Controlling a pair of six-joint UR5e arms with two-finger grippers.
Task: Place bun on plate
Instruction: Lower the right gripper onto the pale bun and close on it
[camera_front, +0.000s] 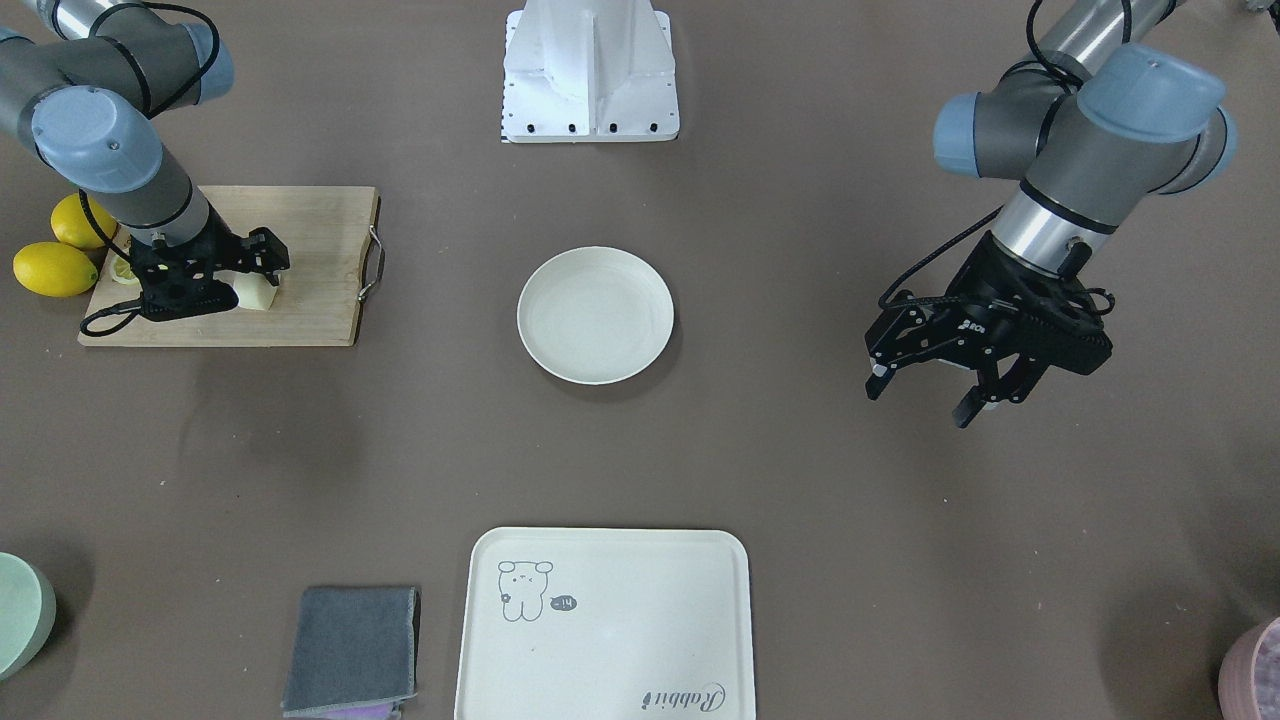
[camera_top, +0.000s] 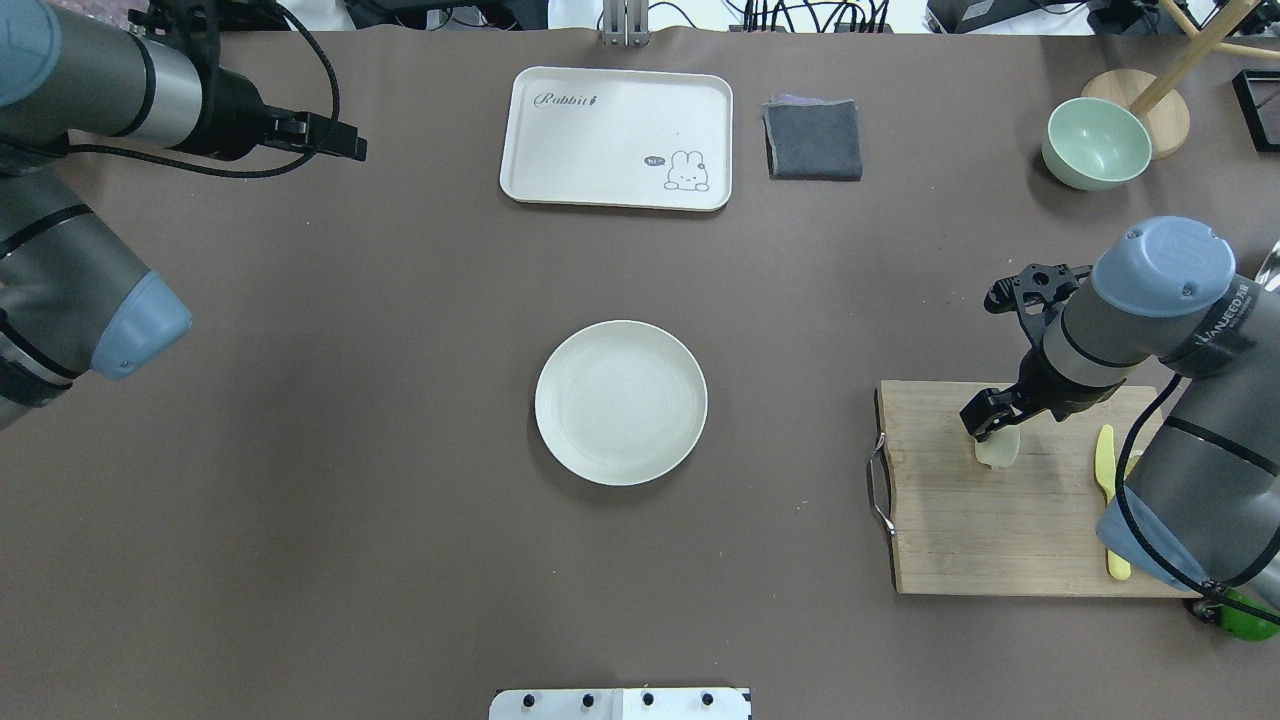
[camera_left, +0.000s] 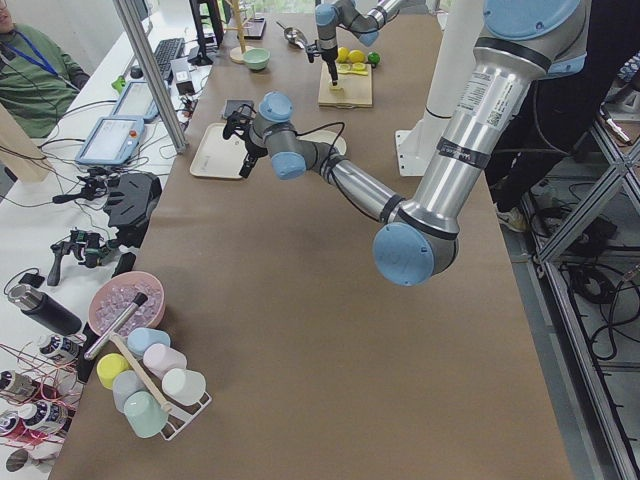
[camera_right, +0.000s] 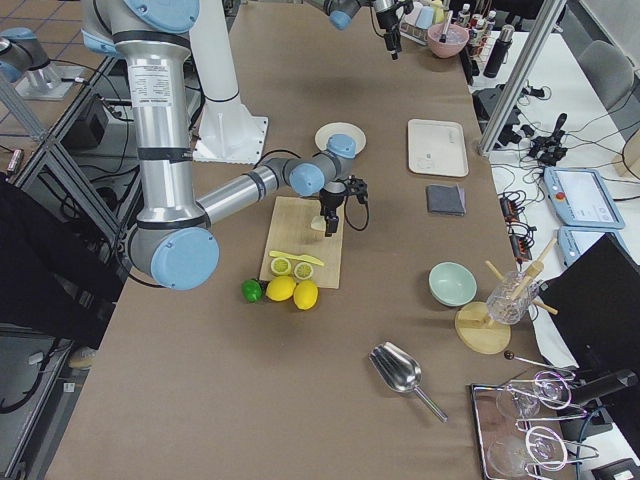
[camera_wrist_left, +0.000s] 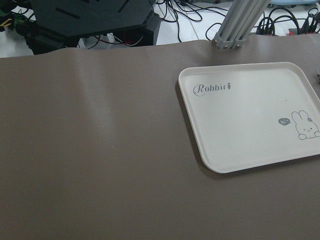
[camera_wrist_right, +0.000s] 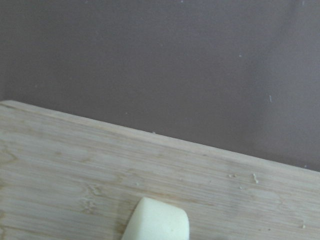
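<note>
The bun (camera_front: 257, 293), a small pale cream block, lies on the wooden cutting board (camera_front: 310, 300). It also shows on the board from overhead (camera_top: 999, 449) and at the bottom edge of the right wrist view (camera_wrist_right: 157, 222). My right gripper (camera_front: 252, 281) points down over it, open, with a finger on either side of the bun. The round off-white plate (camera_front: 541, 331) sits at the table's middle with nothing on it, well away from the board (camera_top: 570, 440). My left gripper (camera_front: 922, 392) hangs open above bare table, holding nothing.
Two lemons (camera_front: 55, 268) lie beside the board, and a yellow knife (camera_top: 1105, 470) rests on it. A cream tray (camera_front: 620, 640) with a drawing, a grey cloth (camera_front: 352, 648) and a pale green bowl (camera_top: 1096, 143) stand along the operators' side. The robot's base (camera_front: 590, 75) stands opposite.
</note>
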